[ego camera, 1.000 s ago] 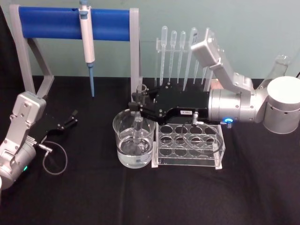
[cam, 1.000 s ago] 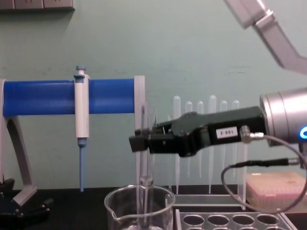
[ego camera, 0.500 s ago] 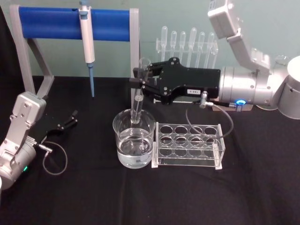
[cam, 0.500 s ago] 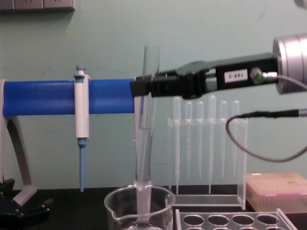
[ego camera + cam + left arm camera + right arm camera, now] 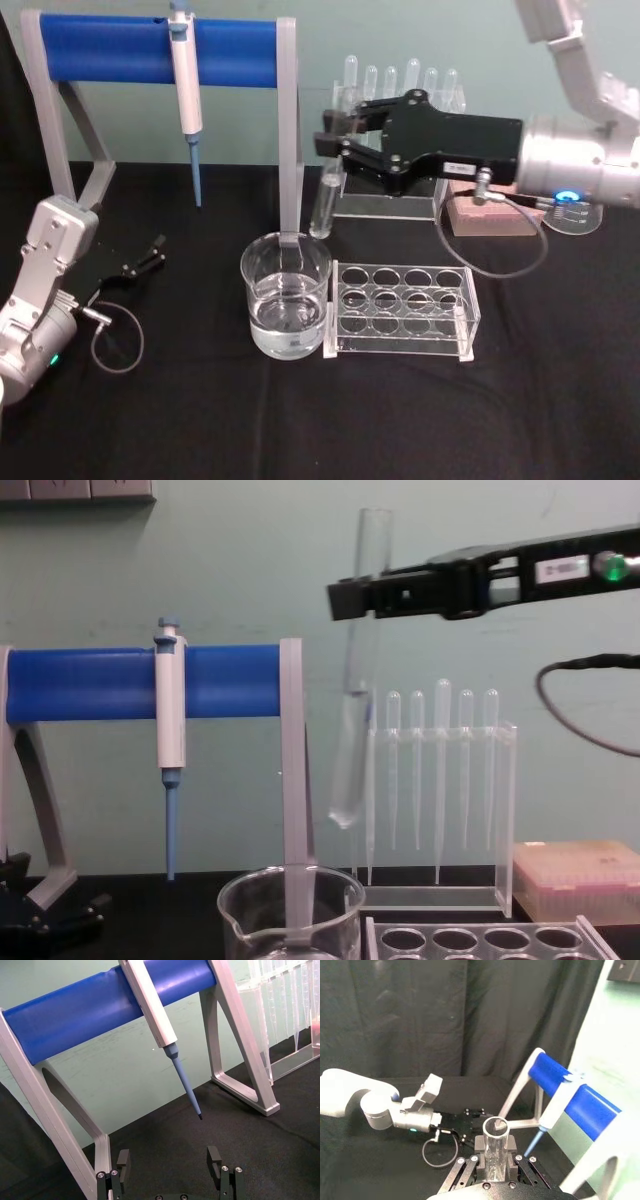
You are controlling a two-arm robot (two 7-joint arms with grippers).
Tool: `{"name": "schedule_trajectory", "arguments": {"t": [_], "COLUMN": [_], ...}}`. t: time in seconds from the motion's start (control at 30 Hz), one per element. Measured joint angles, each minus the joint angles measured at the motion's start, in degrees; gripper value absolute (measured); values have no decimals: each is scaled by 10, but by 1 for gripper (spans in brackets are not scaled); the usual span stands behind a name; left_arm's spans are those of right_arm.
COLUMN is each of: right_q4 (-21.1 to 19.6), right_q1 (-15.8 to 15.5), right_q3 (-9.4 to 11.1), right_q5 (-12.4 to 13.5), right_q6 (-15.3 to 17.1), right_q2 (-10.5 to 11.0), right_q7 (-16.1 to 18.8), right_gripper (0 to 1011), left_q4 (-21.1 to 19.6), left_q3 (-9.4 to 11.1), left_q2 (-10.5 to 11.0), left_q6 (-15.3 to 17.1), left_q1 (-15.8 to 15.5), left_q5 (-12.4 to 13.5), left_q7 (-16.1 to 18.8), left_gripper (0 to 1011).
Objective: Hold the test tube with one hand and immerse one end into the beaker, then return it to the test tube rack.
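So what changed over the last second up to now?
The right tool, shut on the test tube, lifted it out of the beaker and carried it up and toward the robot's right. The left tool, micropipette and rack stayed put.

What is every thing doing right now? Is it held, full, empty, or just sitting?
test tube: held up, clear above the beaker
right hand: shut on the tube
beaker: partly full, on the table
rack: holes empty
micropipette: hanging on the blue stand
left hand: open, parked low
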Motion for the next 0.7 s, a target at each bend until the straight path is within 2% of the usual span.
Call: {"name": "schedule_trajectory", "arguments": {"t": [0.07, 0.13, 0.17, 0.37, 0.6, 0.7], "right_q4": [-5, -16, -16, -36, -38, -32], "right_q1": [-5, -19, -19, -55, -85, -95], "right_q3": [5, 16, 16, 39, 43, 43], "right_q5": [4, 12, 12, 27, 26, 20], "right_q6": [0, -6, -6, -25, -36, -40], "right_q2": [10, 31, 31, 72, 90, 92], "right_q7": [-2, -4, -4, -5, -6, -7], "right_gripper": [238, 238, 238, 239, 239, 239], "left_q4": [0, 0, 0, 0, 0, 0], "left_q3": [0, 0, 0, 0, 0, 0], "left_q2": [0, 0, 0, 0, 0, 0], "left_q6": [0, 0, 0, 0, 0, 0], "left_q1": [0, 0, 0, 0, 0, 0], "left_q5": [0, 0, 0, 0, 0, 0], "left_q7": [0, 0, 0, 0, 0, 0], "left_gripper": [1000, 1000, 1000, 1000, 1000, 1000]}}
